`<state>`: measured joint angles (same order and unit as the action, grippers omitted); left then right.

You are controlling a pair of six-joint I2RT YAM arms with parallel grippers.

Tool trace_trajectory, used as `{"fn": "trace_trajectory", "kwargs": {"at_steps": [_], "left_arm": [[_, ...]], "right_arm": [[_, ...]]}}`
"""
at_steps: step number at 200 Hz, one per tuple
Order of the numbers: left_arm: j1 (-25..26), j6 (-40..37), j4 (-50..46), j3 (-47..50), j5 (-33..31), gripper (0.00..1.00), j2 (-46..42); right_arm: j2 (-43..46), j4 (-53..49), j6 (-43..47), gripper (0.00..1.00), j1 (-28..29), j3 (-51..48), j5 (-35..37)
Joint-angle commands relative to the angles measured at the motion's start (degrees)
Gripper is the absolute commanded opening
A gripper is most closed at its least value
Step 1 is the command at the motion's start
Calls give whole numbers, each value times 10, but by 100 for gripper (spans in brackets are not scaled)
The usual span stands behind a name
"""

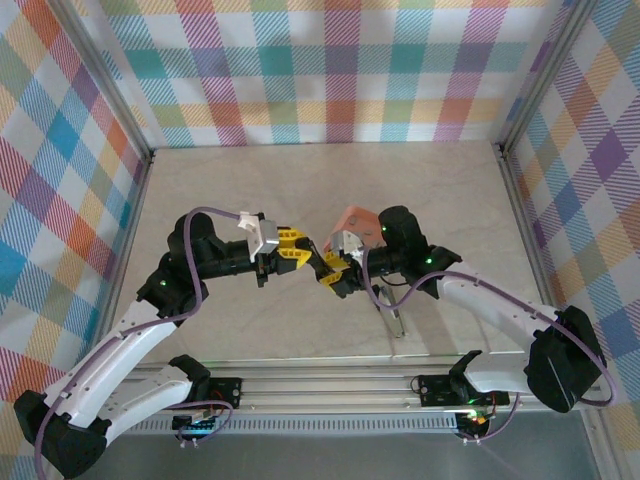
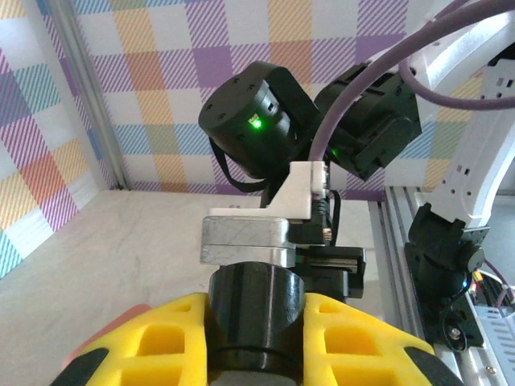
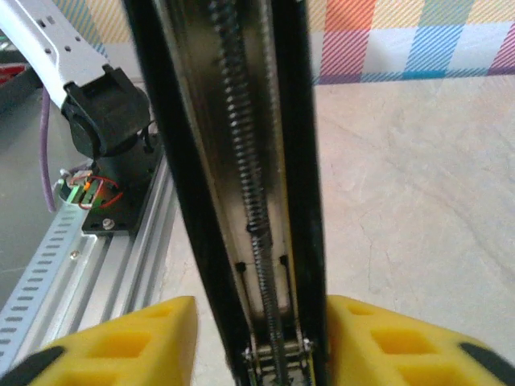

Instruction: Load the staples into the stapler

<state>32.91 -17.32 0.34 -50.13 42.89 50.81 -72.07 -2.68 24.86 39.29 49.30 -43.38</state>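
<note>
Left gripper: jaws closed tight on a black rounded part of the stapler, which sits squarely between the yellow fingers. No gap shows on either side.

Right gripper: yellow fingers flank the stapler's open channel. The right finger looks to be touching the black wall. The left finger is just beside it, and I cannot tell whether contact is made. Firm clamp or loose bracket: cannot tell.

Stapler, right wrist view: the magazine lies open and runs straight out ahead of the fingers. A thin coil spring runs down the middle of the channel, between its black side walls.

Overhead: the two grippers meet tip to tip above the table, left and right, with the stapler bridging them off the surface.

Just beyond the right gripper, on its far side, is a salmon-pink tray. Its contents are too small to resolve, so the staples are not made out there.

On the near side of the right gripper, under its forearm, a long grey metal piece lies on the table. Whether it is a staple strip, I cannot tell.

Ahead of the left gripper, the right arm's wrist shows a lit green indicator.
</note>
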Motion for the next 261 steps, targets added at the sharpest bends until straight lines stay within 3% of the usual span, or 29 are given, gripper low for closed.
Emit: {"fn": "trace_trajectory", "kwargs": {"at_steps": [1,15,34,73,93,127,157,193,233,261], "left_arm": [[2,12,73,-3,23,0,-13],[2,8,65,-5,14,0,-14],[2,11,54,-5,-16,3,-15],[2,53,49,3,-151,73,-1],[2,84,55,5,-223,89,28],[5,134,64,5,-277,96,104],[4,137,53,-12,-275,94,188],[7,231,-6,-76,-277,92,295],[11,305,-65,-152,-296,88,401],[14,335,-167,-245,-330,86,489]], "right_arm": [[5,25,-12,21,3,7,-38],[12,46,-16,7,2,-3,-26],[20,64,-27,3,0,-10,8],[27,33,-145,2,-35,2,118],[39,-27,-187,0,-56,23,208],[56,-136,-239,0,-115,58,268],[51,-261,-266,0,-148,115,356],[10,-420,-321,0,-197,189,422],[-62,-469,-338,0,-229,212,479],[-134,-507,-340,0,-248,236,501]]}}
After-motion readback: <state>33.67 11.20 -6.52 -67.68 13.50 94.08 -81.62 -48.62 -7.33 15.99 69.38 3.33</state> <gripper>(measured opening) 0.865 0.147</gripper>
